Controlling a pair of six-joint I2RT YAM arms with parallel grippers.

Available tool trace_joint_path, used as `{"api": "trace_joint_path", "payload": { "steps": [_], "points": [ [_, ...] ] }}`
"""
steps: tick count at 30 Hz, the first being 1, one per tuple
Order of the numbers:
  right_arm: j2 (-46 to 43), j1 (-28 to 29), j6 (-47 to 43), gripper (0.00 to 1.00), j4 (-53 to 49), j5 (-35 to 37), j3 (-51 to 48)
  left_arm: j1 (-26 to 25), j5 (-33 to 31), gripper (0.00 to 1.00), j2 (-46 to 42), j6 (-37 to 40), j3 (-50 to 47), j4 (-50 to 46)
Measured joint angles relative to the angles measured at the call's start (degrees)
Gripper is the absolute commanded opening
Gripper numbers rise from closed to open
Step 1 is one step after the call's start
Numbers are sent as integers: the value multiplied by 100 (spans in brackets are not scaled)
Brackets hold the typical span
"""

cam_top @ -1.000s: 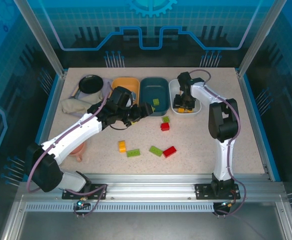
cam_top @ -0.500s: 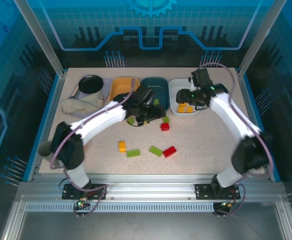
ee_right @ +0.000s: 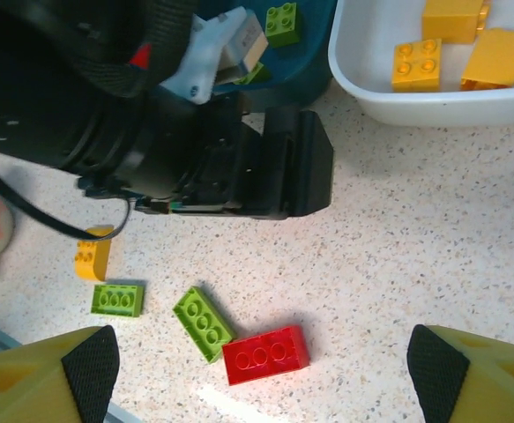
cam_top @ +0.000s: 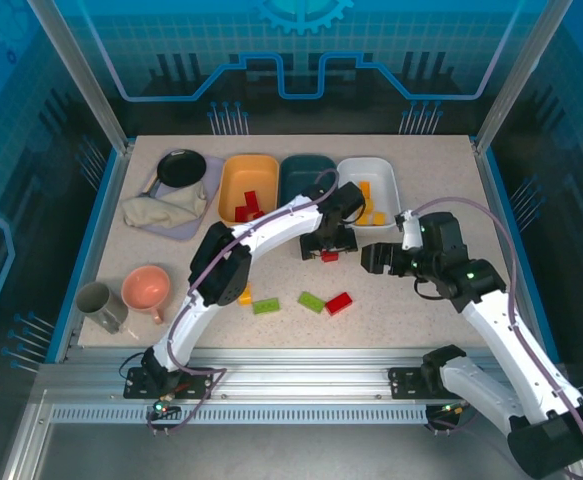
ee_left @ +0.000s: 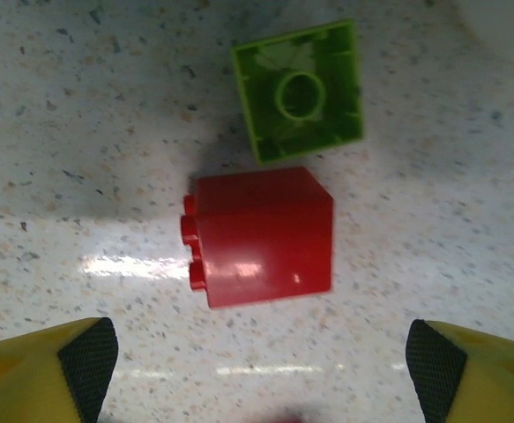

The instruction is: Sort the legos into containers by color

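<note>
Wide and empty, the left pincer (ee_left: 258, 370) hangs just above a small red plastic cube brick (ee_left: 261, 236). The brick lies on its side on the pale speckled surface (ee_left: 80, 115), studs facing one fingertip. A light green square plastic brick (ee_left: 299, 90), hollow side up, sits just beside it, their edges all but touching.

That neighbour looks the likeliest source of trouble. A descent slightly off line could shove the green piece away. It could also trap it with the red one and carry it into the wrong bin. A squeeze across studs and smooth back might also let the cube twist free.

Seen from above, the cube rests in front of the dark teal shallow plastic bin (cam_top: 296, 180). Red pieces lie in the orange-yellow shallow plastic bin (cam_top: 256, 168) next to it. An early release on the way there could leave the cube among the greens.

The right pincer (cam_top: 373, 260), likewise wide and empty, hovers near the left arm's black wrist housing (ee_right: 239, 167). With the two arms working this near each other, contact is a real risk.

Waiting on the surface are:
- a red oblong brick (ee_right: 265, 354)
- one green oblong brick (ee_right: 204, 323)
- another green oblong brick (ee_right: 117, 300)
- a yellow brick (ee_right: 92, 256)

The white shallow plastic bin (ee_right: 362, 88) holds yellow bricks (ee_right: 417, 63).
</note>
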Motion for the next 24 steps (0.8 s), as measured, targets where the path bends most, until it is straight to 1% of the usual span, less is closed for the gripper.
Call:
{"api": "trace_joint_path", "payload": {
  "steps": [4, 8, 10, 12, 15, 17, 20, 24],
  "points": [
    [-129, 0, 129, 88, 11, -42, -63, 0, -63, 79, 234, 9, 136, -68],
    [-140, 0, 219, 87, 28, -57, -85, 0, -101, 70, 417, 68, 219, -59],
    [-140, 0, 258, 87, 31, -61, -85, 0, -138, 62, 527, 114, 271, -50],
    [-138, 0, 280, 87, 31, -61, -85, 0, -188, 51, 595, 153, 302, -39],
    [-138, 0, 304, 87, 31, -59, -85, 0, -260, 37, 599, 238, 323, -24],
    [-138, 0, 304, 86, 31, -61, -85, 0, -286, 34, 595, 260, 328, -22],
    [-109, 0, 297, 85, 26, -74, -74, 0, -350, 33, 549, 302, 275, 2],
    [-24, 0, 184, 85, -2, -153, 44, 22, -431, 33, -7, 308, -358, 55]
  ]
}}
